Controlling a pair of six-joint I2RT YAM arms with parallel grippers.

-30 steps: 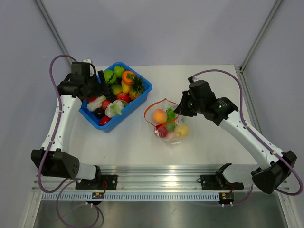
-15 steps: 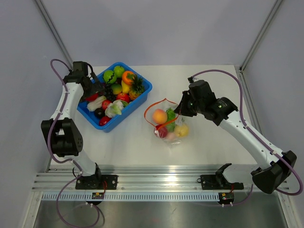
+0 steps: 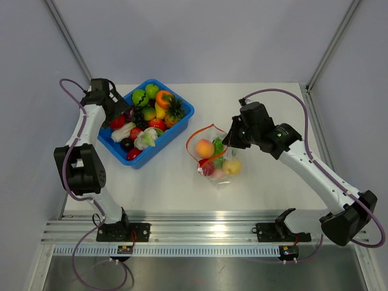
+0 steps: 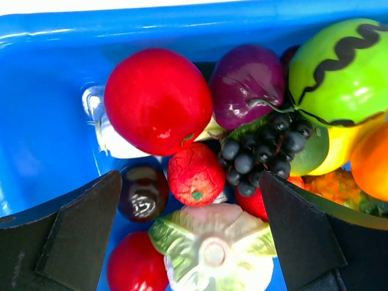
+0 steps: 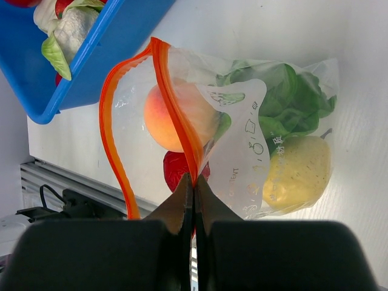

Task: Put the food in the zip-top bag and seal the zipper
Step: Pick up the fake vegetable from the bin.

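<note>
Two grippers engaged. Right gripper (image 5: 194, 185) pinches orange rim (image 5: 176, 118) of bag (image 3: 218, 159), centre of top view, mouth agape. Left gripper (image 4: 190, 176) spread wide above bin (image 4: 42, 121), upper left. Advise straight descent on big red fruit (image 4: 157, 100); hold bag steady.

The bin (image 3: 159, 148) sits at the table's (image 3: 273, 182) far left, heaped with food (image 3: 148, 118). To its right (a gap between them) lies the zip-top bag (image 3: 215, 154), its mouth toward the bin, with a peach (image 3: 204, 148) just inside and a pear (image 3: 231, 166) at the near right. The left gripper (image 3: 124, 109) hangs over the bin's left end. The right gripper (image 3: 229, 140) pinches the zipper (image 5: 174, 115) on the bag's right.
</note>
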